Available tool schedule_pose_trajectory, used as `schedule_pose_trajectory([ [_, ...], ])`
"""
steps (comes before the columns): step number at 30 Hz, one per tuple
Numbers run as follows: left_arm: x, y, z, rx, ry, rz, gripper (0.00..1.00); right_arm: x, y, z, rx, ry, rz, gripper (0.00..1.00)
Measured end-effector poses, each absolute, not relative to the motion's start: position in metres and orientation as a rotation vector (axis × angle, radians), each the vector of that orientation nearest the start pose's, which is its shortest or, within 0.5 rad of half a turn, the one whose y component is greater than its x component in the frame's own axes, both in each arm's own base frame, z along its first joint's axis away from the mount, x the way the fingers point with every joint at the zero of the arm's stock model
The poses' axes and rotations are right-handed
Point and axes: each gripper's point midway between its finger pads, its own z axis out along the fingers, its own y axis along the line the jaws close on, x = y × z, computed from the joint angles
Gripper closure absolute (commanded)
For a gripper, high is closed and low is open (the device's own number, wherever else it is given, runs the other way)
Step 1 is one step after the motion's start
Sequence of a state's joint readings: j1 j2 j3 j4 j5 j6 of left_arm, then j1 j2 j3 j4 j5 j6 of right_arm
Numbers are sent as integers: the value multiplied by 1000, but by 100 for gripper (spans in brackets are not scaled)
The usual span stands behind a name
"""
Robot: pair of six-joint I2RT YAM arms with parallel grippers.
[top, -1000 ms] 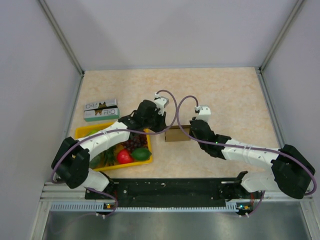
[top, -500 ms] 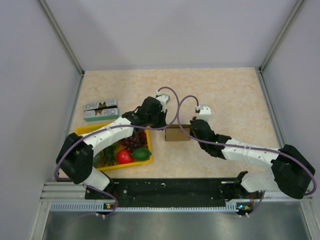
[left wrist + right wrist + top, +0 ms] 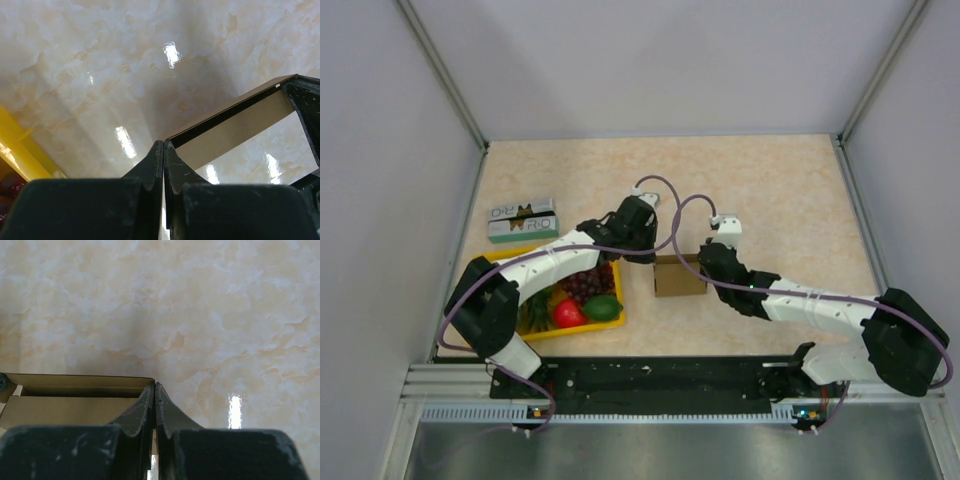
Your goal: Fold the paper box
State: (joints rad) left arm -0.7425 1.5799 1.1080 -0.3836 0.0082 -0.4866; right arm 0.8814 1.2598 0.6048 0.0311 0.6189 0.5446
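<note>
- Beige marbled tabletop (image 3: 770, 190), walled in grey, carries the paper box (image 3: 678, 277) at its middle, standing open-topped just right of the yellow tray (image 3: 575, 331).
- Left end effector (image 3: 648, 257) is closed tight at the box's rear left corner, seemingly pinching the thin wall.
- Right end effector (image 3: 704, 263) is closed just as tightly at the rear right corner, apparently gripping that wall too.
- Holding both corners likely keeps the shell square — ready for tucking flaps.
</note>
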Motion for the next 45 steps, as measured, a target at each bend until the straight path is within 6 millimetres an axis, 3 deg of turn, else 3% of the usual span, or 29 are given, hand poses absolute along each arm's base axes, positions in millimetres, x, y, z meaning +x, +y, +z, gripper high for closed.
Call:
schedule_pose_trajectory([
  [6,282,-292,112,294,2503,-522,100,276,203,97,-14,2074,161,100],
  [17,313,-304,147,275,2380,-493,100,281,198,104,-22,2034,113,100],
  [27,320,-299,138,270,2383,-432,100,293,198,122,-33,1943,87,100],
  [35,310,-298,116,235,2399,-473,100,290,195,115,-5,1943,100,100],
  [40,303,-296,117,207,2378,-507,100,284,197,115,4,1965,140,88],
  [41,302,-295,118,205,2375,-511,100,282,198,115,5,1971,153,84],
  [42,301,-295,118,204,2373,-515,100,280,198,116,2,1980,167,71],
  [45,300,-297,121,203,2360,-529,100,273,200,120,5,2013,211,61],
])
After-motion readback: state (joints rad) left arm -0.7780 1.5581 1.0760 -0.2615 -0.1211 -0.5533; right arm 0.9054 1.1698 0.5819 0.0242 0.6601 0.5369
